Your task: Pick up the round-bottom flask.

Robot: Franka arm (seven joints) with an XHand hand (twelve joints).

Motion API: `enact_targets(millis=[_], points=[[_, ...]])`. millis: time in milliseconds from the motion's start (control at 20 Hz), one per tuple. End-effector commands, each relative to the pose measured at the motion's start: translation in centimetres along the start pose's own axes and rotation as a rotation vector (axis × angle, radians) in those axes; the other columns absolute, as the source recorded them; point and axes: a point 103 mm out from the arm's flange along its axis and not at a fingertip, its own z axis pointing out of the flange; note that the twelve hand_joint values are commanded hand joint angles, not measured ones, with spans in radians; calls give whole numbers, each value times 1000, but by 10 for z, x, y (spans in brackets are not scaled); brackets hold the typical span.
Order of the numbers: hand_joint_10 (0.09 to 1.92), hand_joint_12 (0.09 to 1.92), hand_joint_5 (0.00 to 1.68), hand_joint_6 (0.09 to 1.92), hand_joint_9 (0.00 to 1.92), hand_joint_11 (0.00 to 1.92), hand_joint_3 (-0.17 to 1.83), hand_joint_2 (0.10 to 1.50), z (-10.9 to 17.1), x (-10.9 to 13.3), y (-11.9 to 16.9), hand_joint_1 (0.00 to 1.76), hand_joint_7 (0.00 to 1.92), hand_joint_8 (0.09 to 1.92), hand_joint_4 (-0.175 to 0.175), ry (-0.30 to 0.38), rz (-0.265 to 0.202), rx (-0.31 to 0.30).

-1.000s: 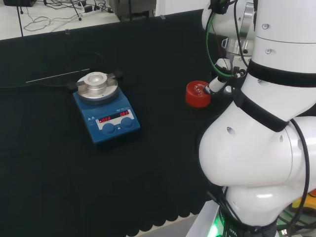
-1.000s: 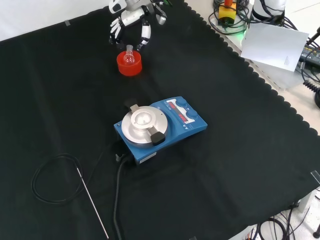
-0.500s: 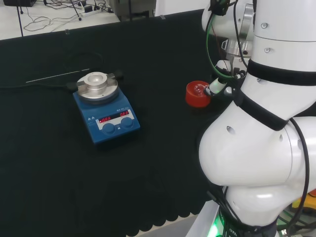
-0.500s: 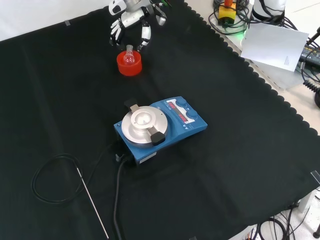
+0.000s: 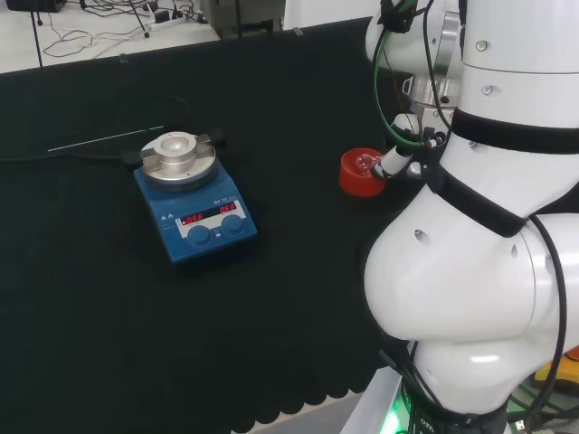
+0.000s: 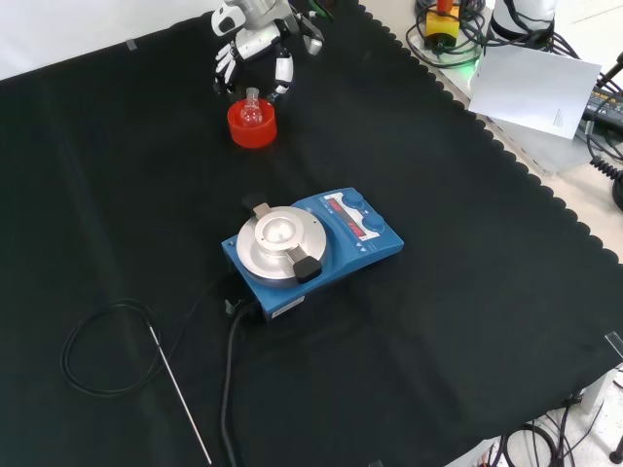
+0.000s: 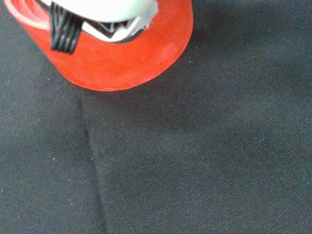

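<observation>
The round-bottom flask (image 6: pixel 252 110) sat upright in its smooth red stand (image 6: pixel 251 125) near the table's (image 6: pixel 467 292) far edge in the front view. The hand (image 6: pixel 255 51) hovered just behind it, fingers spread downward around the neck, grasping nothing. A blue stirrer hotplate (image 6: pixel 310 246) stood well apart.

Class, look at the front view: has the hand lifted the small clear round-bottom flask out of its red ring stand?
No, the flask sits in the red stand.

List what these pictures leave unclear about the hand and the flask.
- Contact: in the front view the hand stands just behind the round-bottom flask on its red stand; touching or apart is too small to tell.
- Head view: the arm's white links cover most of the hand.
- Wrist view: a blurred white hand part hides the flask.
</observation>
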Motion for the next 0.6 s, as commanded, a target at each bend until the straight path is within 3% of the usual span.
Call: enact_targets(millis=[50, 100, 200, 250, 300, 450, 600], points=[[668, 1406, 864, 696, 456, 149, 651, 630, -1, -2, 0, 913, 230, 667, -58, 3, 0, -5], [667, 1405, 932, 694, 460, 155, 648, 645, -1, -2, 0, 915, 235, 667, -74, 1, 1, -5], [667, 1404, 1062, 798, 469, 168, 524, 761, -2, 0, 0, 1013, 241, 671, 86, -11, 4, -5], [662, 1400, 1099, 826, 476, 176, 519, 774, -4, 2, 0, 1044, 248, 668, 130, -17, 6, -4], [655, 1395, 1121, 851, 484, 185, 555, 761, -6, 5, 0, 1065, 254, 664, 148, -22, 6, -4], [639, 1386, 1138, 935, 509, 205, 718, 690, -13, 11, -2, 1099, 269, 658, 110, -35, 6, -12], [634, 1381, 1138, 974, 523, 221, 791, 656, -23, 15, -4, 1106, 276, 658, 99, -42, 4, -25]])
